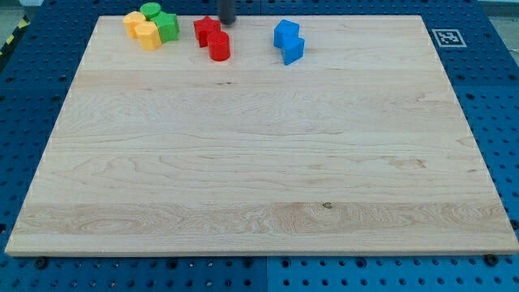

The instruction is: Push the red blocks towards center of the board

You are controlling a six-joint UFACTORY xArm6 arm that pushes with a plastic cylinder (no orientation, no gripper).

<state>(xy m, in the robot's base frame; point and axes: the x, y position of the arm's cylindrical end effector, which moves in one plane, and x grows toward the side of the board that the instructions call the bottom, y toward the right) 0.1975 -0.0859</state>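
A red star block (205, 30) and a red cylinder (219, 45) sit touching each other near the view's top, left of the middle, on the wooden board (259, 162). My tip (227, 22) stands at the board's top edge, just right of the red star and above the red cylinder. Only the rod's lower end shows.
Two yellow blocks (142, 29) and two green blocks (160, 20) cluster at the view's top left. Two blue blocks (288, 41) sit touching at the top, right of the red ones. A marker tag (447, 37) lies off the board's top right corner.
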